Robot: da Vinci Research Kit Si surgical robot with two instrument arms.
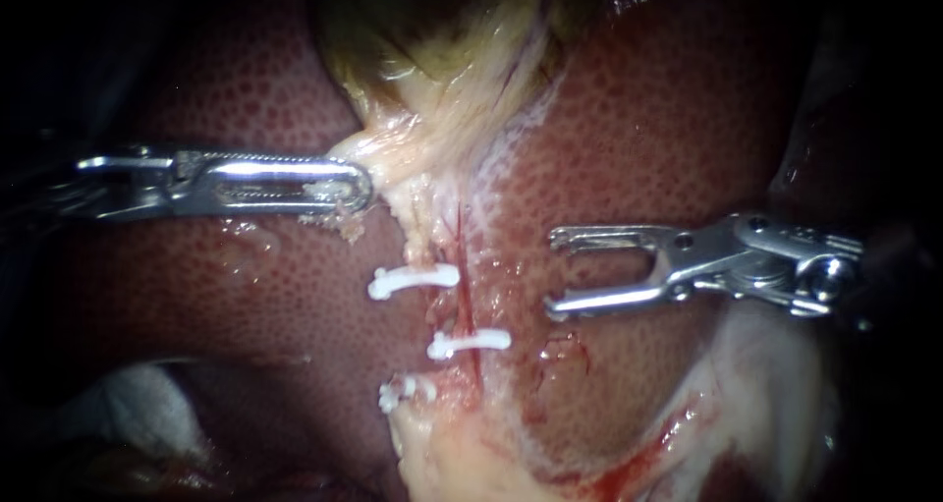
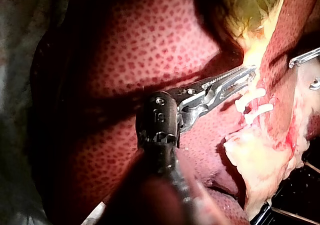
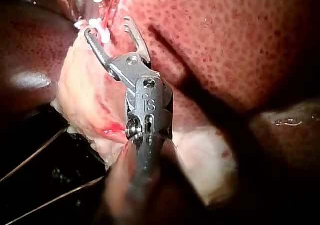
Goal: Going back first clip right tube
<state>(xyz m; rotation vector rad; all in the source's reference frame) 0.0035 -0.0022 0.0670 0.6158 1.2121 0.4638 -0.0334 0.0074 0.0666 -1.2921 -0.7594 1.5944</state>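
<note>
The gallbladder (image 1: 442,50) hangs pale and yellowish over the dark red liver (image 1: 648,119). Below it a pale band with a thin red tube (image 1: 462,310) runs down. Three white clips cross this band: an upper clip (image 1: 413,279), a middle clip (image 1: 470,342) and a lower clip (image 1: 406,392). My left instrument (image 1: 344,190) is shut on pale tissue at the gallbladder's neck, also seen in the left wrist view (image 2: 247,75). My right instrument (image 1: 555,272) stands open and empty over the liver, right of the clips and clear of them (image 3: 109,27).
Pale fatty tissue (image 1: 776,384) with a red streak lies at the lower right under the right instrument's shaft. A whitish mass (image 1: 138,404) sits at the lower left. In the right wrist view a black surface with thin wires (image 3: 40,175) borders the tissue.
</note>
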